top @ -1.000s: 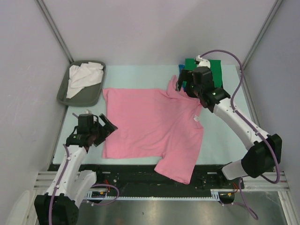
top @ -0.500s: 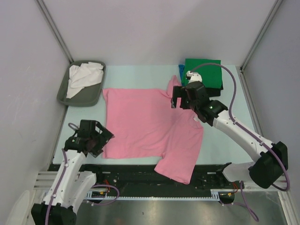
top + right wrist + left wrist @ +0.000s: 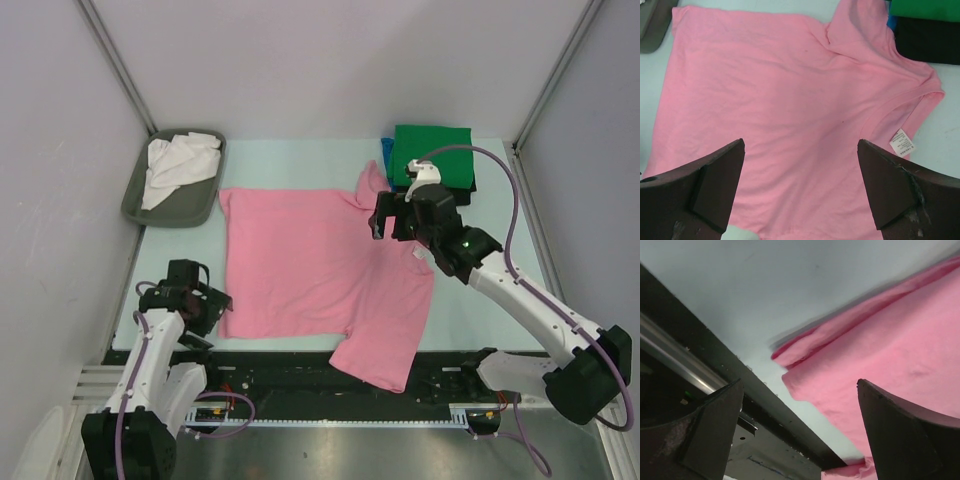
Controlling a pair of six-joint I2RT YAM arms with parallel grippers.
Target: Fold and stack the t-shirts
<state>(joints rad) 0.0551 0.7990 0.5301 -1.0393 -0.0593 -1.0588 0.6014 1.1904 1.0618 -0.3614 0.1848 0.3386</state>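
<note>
A large pink t-shirt (image 3: 320, 265) lies spread on the table, one sleeve hanging over the near edge. At the back right sits a folded stack with a green shirt (image 3: 432, 150) on top, and blue (image 3: 386, 155) and black (image 3: 470, 187) edges under it. A white shirt (image 3: 178, 162) lies crumpled in the tray. My left gripper (image 3: 212, 305) is open, low beside the pink shirt's near left corner (image 3: 790, 352). My right gripper (image 3: 384, 216) hovers open above the pink shirt (image 3: 780, 90) near its collar, holding nothing.
The grey tray (image 3: 140, 205) stands at the back left. A black rail (image 3: 715, 365) runs along the table's near edge, close under my left gripper (image 3: 799, 382). A white label (image 3: 901, 142) shows inside the collar. Grey walls close in both sides.
My right gripper has come from the folded stack toward me and out over the pink shirt's collar area. My left gripper has drawn back and lower, to the shirt's near left corner.
</note>
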